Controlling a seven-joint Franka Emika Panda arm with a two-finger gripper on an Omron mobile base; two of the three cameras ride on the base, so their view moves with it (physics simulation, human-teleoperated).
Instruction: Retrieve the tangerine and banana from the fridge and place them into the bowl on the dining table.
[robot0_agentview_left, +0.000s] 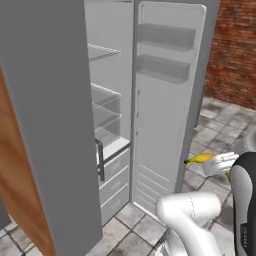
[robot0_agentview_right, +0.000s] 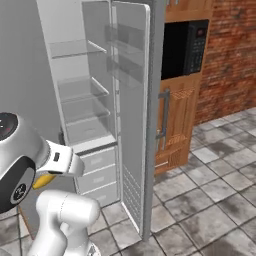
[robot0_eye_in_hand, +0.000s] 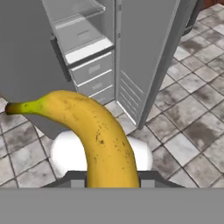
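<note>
My gripper (robot0_eye_in_hand: 112, 183) is shut on the banana (robot0_eye_in_hand: 97, 131), yellow with dark specks, its green-tipped stem curving up and left in the hand view. In the left base view the banana (robot0_agentview_left: 199, 158) sticks out leftward from the hand, beside the right edge of the open door. A sliver of the banana (robot0_agentview_right: 44, 180) peeks out under the wrist in the right base view. The fridge (robot0_agentview_left: 165, 100) stands ahead with its right door swung open, glass shelves (robot0_agentview_right: 80, 90) and white drawers (robot0_eye_in_hand: 89, 72) bare. The tangerine, bowl and dining table are out of view.
The fridge's shut left door (robot0_agentview_left: 45, 100) is close on the left, against a wooden panel (robot0_agentview_left: 15, 180). A black microwave (robot0_agentview_right: 186, 47) sits in a wooden cabinet (robot0_agentview_right: 175, 115) behind the open door. A brick wall (robot0_agentview_left: 235, 50) and grey tiled floor (robot0_agentview_right: 215, 200) lie to the right.
</note>
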